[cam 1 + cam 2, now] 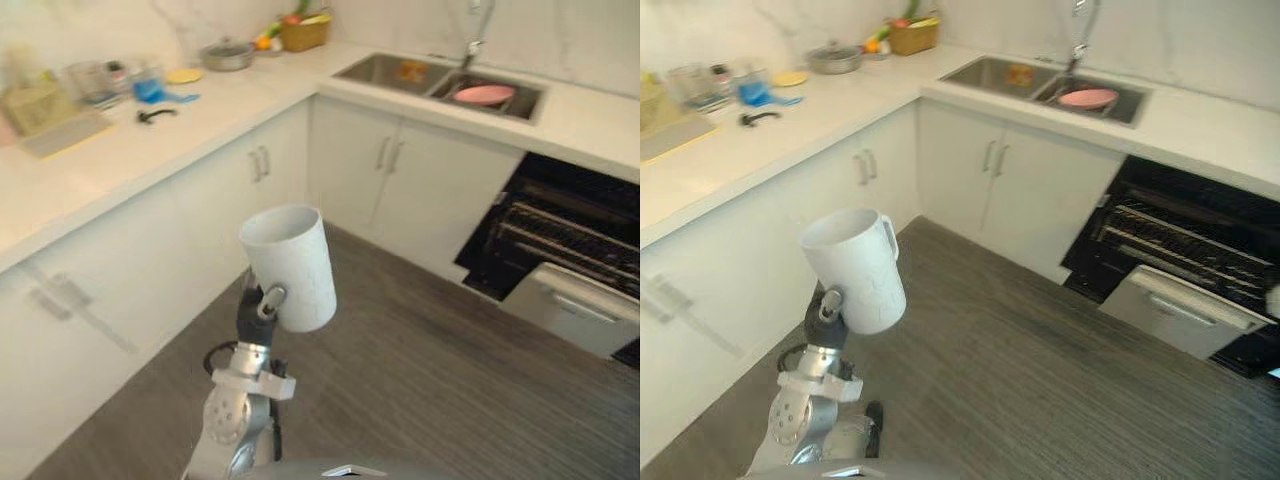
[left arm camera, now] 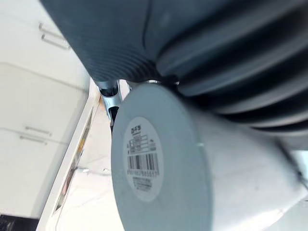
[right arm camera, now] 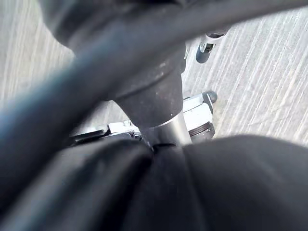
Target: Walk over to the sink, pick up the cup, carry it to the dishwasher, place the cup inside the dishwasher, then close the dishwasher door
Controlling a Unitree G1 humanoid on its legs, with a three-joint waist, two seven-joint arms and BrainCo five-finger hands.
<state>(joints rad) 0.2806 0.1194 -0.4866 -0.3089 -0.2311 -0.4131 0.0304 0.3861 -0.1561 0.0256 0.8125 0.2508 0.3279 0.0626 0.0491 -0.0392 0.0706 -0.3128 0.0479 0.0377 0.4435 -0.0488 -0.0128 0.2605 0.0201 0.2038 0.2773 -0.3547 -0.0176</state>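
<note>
The left hand (image 1: pixel 254 312) is raised over the floor (image 1: pixel 420 380) in the near middle of the kitchen, with the cup (image 1: pixel 290 265) in its hold. The cup is white, its open mouth points up and its body leans, the base lower and to the right. A handle shows on its right side in the right eye view. The hand sits under and to the near left of the cup. The thumb (image 1: pixel 270 298) is curled against the cup's lower wall, and the other fingers are hidden behind the cup, closed round it. In the left wrist view the cup's base, with a barcode label, faces the camera just past the dark cover.

The right hand (image 3: pixel 195 115) shows over the floor in its wrist view; I cannot tell whether it is open or closed.

The dishwasher (image 1: pixel 570 225) stands to the far right, well apart from the cup, under the counter (image 1: pixel 250 105). Its door (image 1: pixel 575 310) is let down and its racks are in sight. The sink (image 1: pixel 390 70) lies on the far side, left of the dishwasher, with a pink dish (image 1: pixel 484 95) in its right basin and a tap (image 1: pixel 478 30) behind. White cupboards (image 1: pixel 400 190) run below the counter.
</note>
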